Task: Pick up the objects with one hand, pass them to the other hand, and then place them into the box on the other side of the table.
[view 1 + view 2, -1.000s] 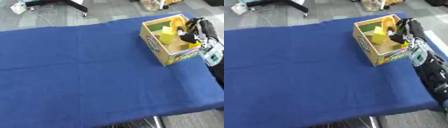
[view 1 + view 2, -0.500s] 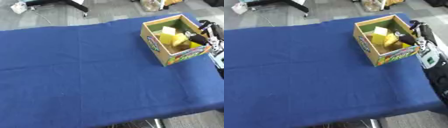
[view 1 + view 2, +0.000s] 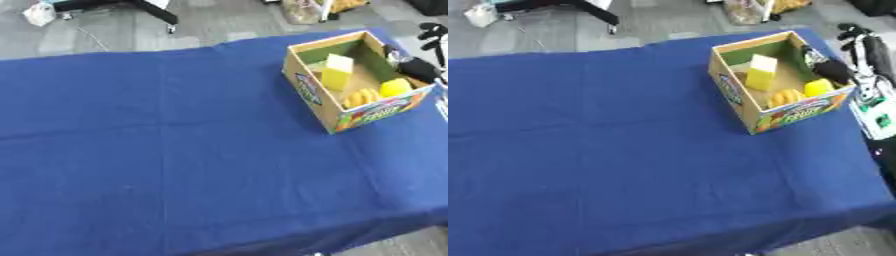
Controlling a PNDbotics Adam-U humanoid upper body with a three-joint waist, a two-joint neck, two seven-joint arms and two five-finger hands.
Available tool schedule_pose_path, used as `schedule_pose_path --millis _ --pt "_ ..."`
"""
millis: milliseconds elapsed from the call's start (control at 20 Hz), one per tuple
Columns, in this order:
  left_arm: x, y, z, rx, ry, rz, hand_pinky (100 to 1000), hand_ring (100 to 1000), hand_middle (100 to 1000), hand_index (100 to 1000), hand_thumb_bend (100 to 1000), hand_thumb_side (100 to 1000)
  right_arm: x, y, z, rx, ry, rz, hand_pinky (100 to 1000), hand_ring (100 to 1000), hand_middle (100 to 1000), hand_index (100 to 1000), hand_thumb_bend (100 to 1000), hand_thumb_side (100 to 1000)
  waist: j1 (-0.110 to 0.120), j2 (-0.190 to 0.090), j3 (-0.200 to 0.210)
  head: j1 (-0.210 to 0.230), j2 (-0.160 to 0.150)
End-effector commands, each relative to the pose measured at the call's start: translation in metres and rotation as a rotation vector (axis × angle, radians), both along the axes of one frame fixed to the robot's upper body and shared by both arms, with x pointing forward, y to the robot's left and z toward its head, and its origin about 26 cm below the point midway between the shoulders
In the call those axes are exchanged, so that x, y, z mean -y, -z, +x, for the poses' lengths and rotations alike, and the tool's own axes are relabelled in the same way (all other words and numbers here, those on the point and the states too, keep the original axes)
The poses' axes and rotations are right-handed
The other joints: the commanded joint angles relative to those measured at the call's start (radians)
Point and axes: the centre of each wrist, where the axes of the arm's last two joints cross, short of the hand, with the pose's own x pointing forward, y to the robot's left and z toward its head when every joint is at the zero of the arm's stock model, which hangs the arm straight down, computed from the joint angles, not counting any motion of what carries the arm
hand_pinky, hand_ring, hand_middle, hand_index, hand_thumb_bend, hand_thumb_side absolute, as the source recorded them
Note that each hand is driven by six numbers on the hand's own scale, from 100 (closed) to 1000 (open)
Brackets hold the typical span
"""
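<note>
One blue cloth [image 3: 157, 150] covers the whole table and takes up most of both views, lying flat with faint fold lines across it. Toward its far right corner sits the cardboard box [image 3: 750, 107], open at the top, with a green inner wall and bright printed pictures on its outer sides (the printing is too blurred to read). It stands upright on the cloth, turned at an angle to the table's edges.

Inside the box lie three yellowish things. A pale yellow block [image 3: 336, 73] stands tilted against the far left inner wall. Nearer the front wall lies an orange-yellow ridged piece [image 3: 360, 96], and just right of it, in the box's right corner, sits a small yellow lump [image 3: 818, 87].

Right of the box, the robot's right hand [image 3: 833, 71] shows as a dark shape at the box's right wall, reaching over the rim just above the yellow lump. Whether its fingers are spread or curled I cannot tell, nor whether they touch the lump. Behind it, more of the black and silver arm [image 3: 868, 52] runs off the right edge of the view.

Left of the box, the cloth stretches to the view's edge. Beyond the table's far side is grey floor.
</note>
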Motion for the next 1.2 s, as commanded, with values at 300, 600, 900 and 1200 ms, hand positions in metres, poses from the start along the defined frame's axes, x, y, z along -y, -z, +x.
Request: schedule_pose_path --millis 300,600,900,1200 --pt "0.001 -0.009 0.0 0.099 -0.069 0.034 672 621 601 713 377 632 -0.08 -0.017 -0.05 0.353 -0.315 0.257 802 646 625 813 209 405 -0.014 -0.018 -0.004 0.135 -0.022" --pt "0.01 -0.004 0.0 0.137 -0.111 0.02 685 630 608 717 367 632 -0.128 0.024 -0.081 0.288 -0.493 0.395 795 616 598 787 138 454 0.003 -0.024 -0.007 0.268 -0.027" --pt "0.02 0.005 0.001 0.149 -0.131 0.009 689 635 618 734 364 656 -0.16 0.071 -0.089 0.181 -0.598 0.526 793 600 592 777 107 494 0.022 -0.034 -0.015 0.322 -0.01" --pt "0.031 0.015 0.003 0.133 -0.151 0.005 694 637 623 752 368 694 -0.169 0.092 -0.09 0.108 -0.626 0.54 784 558 573 759 100 513 0.027 -0.036 -0.017 0.333 0.002"
